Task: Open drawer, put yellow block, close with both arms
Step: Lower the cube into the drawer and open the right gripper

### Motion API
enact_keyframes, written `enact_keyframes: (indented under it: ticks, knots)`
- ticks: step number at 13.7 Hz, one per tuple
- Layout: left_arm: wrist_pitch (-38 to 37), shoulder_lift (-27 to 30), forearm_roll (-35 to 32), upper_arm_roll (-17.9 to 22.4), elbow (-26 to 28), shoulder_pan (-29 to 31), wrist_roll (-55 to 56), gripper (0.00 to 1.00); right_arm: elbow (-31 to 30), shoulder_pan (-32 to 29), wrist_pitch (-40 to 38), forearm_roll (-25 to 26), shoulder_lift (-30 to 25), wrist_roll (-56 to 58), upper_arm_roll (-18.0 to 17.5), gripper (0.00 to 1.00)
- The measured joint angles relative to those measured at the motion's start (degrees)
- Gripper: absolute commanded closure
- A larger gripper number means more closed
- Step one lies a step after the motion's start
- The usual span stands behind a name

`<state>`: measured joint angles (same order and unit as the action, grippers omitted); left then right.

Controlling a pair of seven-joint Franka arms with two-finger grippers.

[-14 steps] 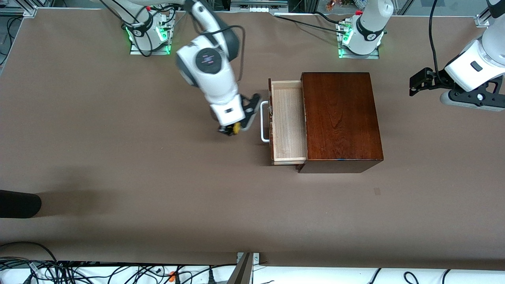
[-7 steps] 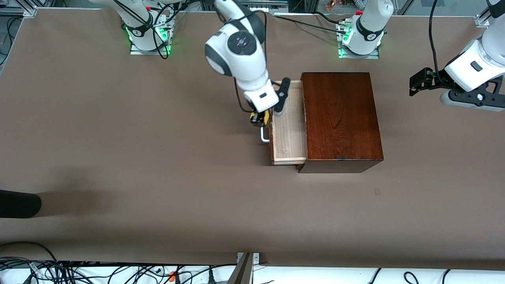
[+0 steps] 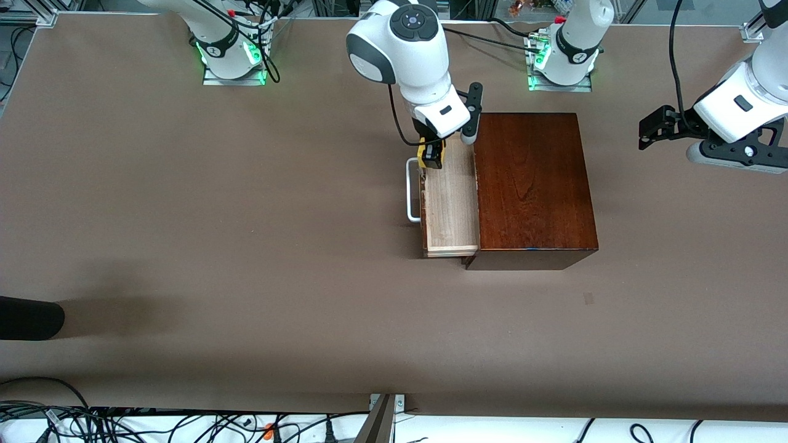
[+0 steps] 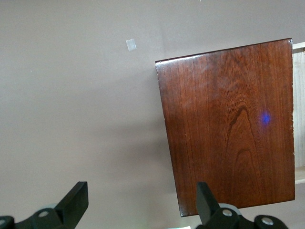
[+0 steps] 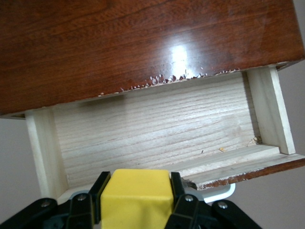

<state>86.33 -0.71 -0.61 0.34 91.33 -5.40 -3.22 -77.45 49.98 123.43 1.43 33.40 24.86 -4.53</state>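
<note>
The drawer stands pulled out of the mahogany box, its pale tray bare and its white handle toward the right arm's end. My right gripper is shut on the yellow block, held over the drawer's front edge at the end nearest the robot bases. In the right wrist view the block sits between the fingers above the tray. My left gripper waits open in the air off the box's side at the left arm's end of the table; in its wrist view it is empty, with the box below.
A dark object lies at the table edge at the right arm's end. A small pale patch marks the table nearer the camera than the box. Cables run along the near edge.
My right arm has carried the yellow block from beside the handle to over the drawer's front edge, toward the robot bases. The left arm has not moved.
</note>
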Motion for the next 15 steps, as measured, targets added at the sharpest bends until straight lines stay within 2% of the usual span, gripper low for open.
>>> enact_keyframes:
  ticks: [5, 15]
  knots:
    - [0.00, -0.03, 0.00, 0.00, -0.19, -0.04, 0.00, 0.00, 3.16, -0.03, 2.49, 0.00, 4.36, 0.00, 0.45, 0.63]
    - [-0.06, -0.29, 0.00, 0.00, -0.32, -0.16, 0.00, 0.00, 4.15, 0.92, 2.45, 1.67, 6.49, 0.05, 0.44, 0.63]
